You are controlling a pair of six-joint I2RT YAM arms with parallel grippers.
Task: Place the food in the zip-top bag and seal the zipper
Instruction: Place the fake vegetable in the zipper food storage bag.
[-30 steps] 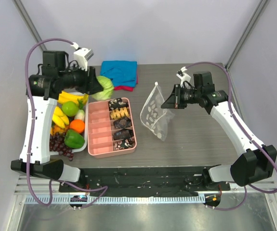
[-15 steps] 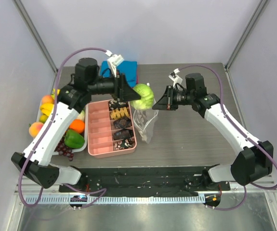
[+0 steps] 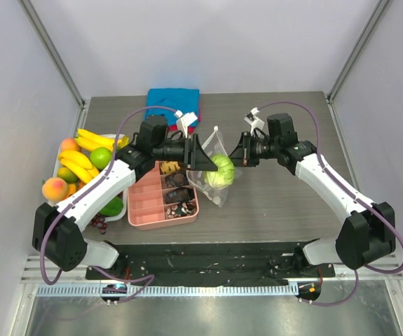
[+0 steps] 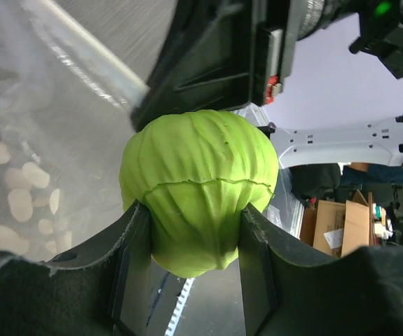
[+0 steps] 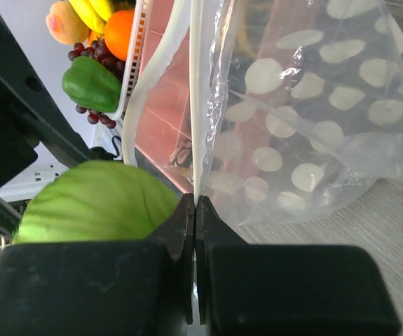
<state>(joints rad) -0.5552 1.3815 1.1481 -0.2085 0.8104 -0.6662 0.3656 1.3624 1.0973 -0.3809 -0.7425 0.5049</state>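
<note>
My left gripper (image 3: 202,159) is shut on a green cabbage (image 3: 221,170), which fills the left wrist view (image 4: 197,189) between the black fingers (image 4: 132,262). The cabbage is just outside the open mouth of the clear zip-top bag (image 3: 214,183) with white polka dots, held up over the table. My right gripper (image 3: 239,154) is shut on the bag's zipper strip (image 5: 195,105); the jaws pinch the white strip (image 5: 196,210) with the dotted plastic (image 5: 306,119) to its right. The cabbage (image 5: 96,203) shows to the left of the strip.
A pink compartment box (image 3: 151,199) with snacks lies left of the bag. A white tray (image 3: 57,162) at the left holds bananas (image 3: 82,159), a lime, peaches, a green pepper (image 3: 112,206) and grapes. A folded blue and red cloth (image 3: 174,100) lies at the back.
My left arm swung right from over the fruit tray, carrying the cabbage to the bag's mouth. My right gripper moved the bag leftward toward the pink box.
</note>
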